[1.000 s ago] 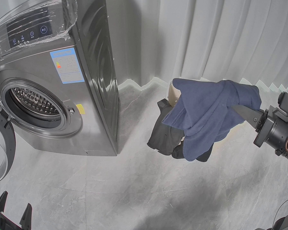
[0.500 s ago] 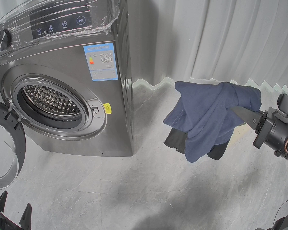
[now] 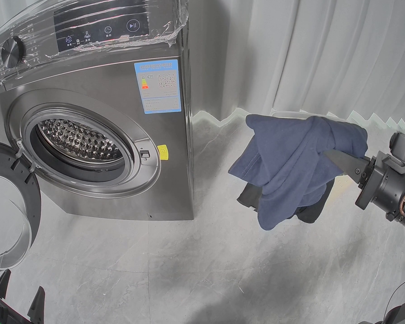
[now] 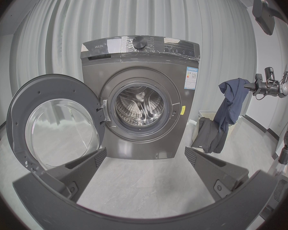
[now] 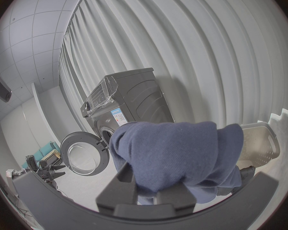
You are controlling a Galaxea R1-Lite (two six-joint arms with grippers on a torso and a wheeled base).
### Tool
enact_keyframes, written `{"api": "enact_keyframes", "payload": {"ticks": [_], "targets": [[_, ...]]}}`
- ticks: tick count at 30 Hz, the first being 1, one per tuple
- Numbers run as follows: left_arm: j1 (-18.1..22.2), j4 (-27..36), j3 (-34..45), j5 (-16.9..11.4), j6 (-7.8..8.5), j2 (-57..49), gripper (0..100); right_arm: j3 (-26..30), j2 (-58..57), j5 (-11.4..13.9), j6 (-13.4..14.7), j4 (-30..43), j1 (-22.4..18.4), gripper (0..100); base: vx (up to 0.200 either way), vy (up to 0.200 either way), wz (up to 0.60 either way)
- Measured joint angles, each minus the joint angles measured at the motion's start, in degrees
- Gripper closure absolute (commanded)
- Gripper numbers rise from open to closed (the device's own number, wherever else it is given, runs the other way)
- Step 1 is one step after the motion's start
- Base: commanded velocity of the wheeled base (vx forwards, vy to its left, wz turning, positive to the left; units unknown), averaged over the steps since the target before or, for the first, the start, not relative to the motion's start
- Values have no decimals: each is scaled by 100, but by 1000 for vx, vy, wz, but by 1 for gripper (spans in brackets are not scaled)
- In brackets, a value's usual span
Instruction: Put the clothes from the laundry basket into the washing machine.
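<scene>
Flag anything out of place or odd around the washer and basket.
Crinkled plastic film covers the washing machine's control panel. A dark garment hangs over the laundry basket's rim, spilling down its outside. The blue garment hangs from the right gripper, as the task expects.

Right arm reaches out high on the right, wrist level, claw [image 3: 339,159] clamped tight on the navy garment [image 3: 292,158]. Left claw [image 3: 19,289] hangs low, spread wide.
</scene>
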Motion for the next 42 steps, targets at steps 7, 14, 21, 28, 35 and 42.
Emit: {"api": "enact_keyframes", "payload": {"ticks": [7,14,21,28,35,42], "targets": [[0,2,0,0,0,0,0,35,0,10,0,16,0,100,0,86,0],[0,2,0,0,0,0,0,80,0,10,-5,24,5,100,0,200,0],[0,2,0,0,0,0,0,83,1,-1,-5,24,20,100,0,200,0],[0,2,0,0,0,0,0,80,1,11,-7,-16,38,100,0,114,0],[0,4,0,2,0,0,0,66,6,7,0,-24,118,100,-29,0,0],[0,0,0,2,0,0,0,74,9,-20,17,0,116,100,-200,0,0]]}}
